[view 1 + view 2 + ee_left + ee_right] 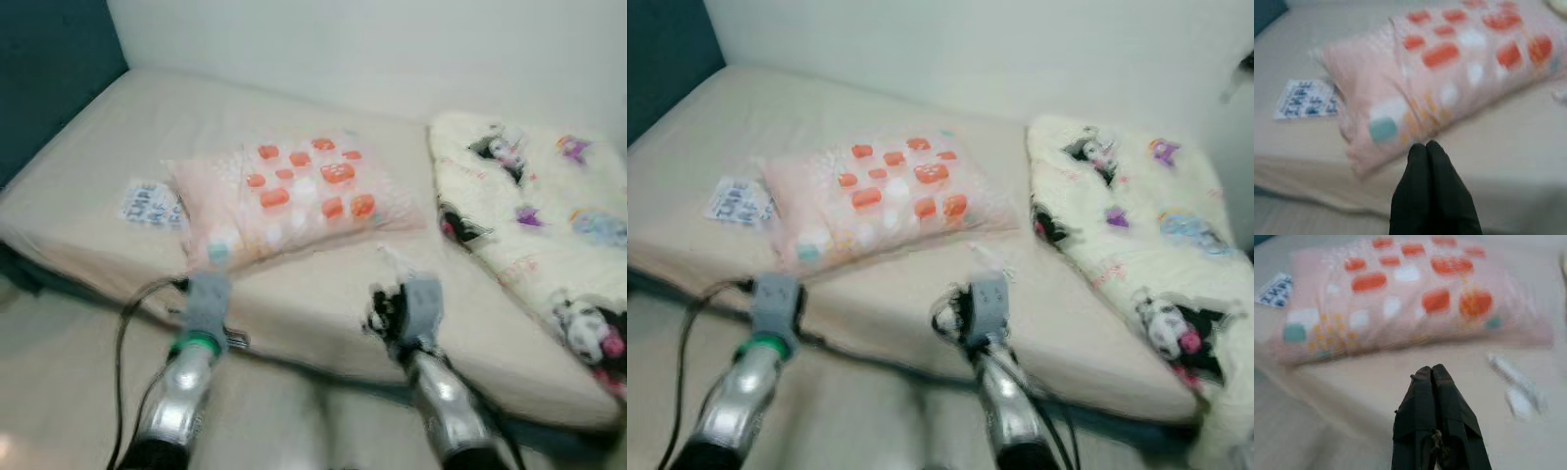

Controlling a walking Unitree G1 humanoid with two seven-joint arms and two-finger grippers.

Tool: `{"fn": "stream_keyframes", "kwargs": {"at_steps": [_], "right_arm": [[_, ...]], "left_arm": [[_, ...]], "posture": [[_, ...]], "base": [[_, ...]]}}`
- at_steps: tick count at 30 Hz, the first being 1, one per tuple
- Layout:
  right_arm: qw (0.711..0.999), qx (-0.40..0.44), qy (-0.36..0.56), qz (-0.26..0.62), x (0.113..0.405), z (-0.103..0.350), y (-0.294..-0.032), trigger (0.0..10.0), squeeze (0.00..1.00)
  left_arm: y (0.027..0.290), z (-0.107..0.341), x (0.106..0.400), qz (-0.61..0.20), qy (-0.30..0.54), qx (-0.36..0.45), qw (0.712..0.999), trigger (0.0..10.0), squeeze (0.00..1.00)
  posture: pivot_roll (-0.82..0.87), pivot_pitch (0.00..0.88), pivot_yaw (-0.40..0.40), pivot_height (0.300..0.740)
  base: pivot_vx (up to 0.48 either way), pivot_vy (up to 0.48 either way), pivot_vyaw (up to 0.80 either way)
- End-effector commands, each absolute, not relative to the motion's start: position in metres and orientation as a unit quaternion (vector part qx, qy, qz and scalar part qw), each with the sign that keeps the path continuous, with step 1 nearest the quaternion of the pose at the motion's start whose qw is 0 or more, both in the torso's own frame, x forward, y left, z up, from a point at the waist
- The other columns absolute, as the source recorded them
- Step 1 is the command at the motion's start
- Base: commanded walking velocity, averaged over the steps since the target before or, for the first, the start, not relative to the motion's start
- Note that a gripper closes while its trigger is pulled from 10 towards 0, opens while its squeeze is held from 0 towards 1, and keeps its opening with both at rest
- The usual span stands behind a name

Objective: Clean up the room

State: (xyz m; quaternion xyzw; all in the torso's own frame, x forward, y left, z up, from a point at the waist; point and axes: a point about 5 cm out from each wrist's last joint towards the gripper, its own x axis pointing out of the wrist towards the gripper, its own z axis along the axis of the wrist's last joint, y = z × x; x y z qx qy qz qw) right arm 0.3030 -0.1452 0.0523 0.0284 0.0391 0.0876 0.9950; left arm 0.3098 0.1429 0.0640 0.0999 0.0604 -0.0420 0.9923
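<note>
Bare bed [323, 294] lies open ahead of both arms; pillow [294, 196] blocks the middle, blanket [549, 225] the right side

A bed [118, 127] with a plain beige sheet takes up most of the scene, running from the far left to the near right. Behind it stands a white wall [372, 49], evenly lit. At the far left a dark teal panel [44, 69] rises beside the bed. Pale floor [59, 382] lies near, below the mattress edge.
</note>
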Motion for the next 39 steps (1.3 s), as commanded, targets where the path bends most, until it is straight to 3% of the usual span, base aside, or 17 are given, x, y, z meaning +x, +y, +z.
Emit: {"fn": "stream_keyframes", "kwargs": {"at_steps": [1, 14, 39], "right_arm": [[0.993, 0.029, 0.046, 0.100, 0.300, 0.048, -0.135, 10.0, 0.00], [0.993, 0.044, 0.050, 0.094, 0.300, 0.047, -0.137, 10.0, 0.00], [0.994, 0.057, 0.059, 0.073, 0.297, 0.043, -0.144, 10.0, 0.00]], "left_arm": [[0.155, 0.054, 0.304, -0.026, 0.081, 0.108, 0.991, 10.0, 0.00], [0.155, 0.054, 0.304, -0.023, 0.082, 0.108, 0.991, 10.0, 0.00], [0.146, 0.036, 0.290, -0.071, 0.131, 0.085, 0.985, 10.0, 0.00]], "posture": [[-0.01, 0.019, 0.010, 0.740], [-0.01, 0.028, 0.012, 0.740], [-0.01, 0.040, 0.018, 0.740]], "base": [[0.450, 0.000, 0.00], [0.433, 0.000, 0.00], [0.000, 0.000, 0.00]]}}
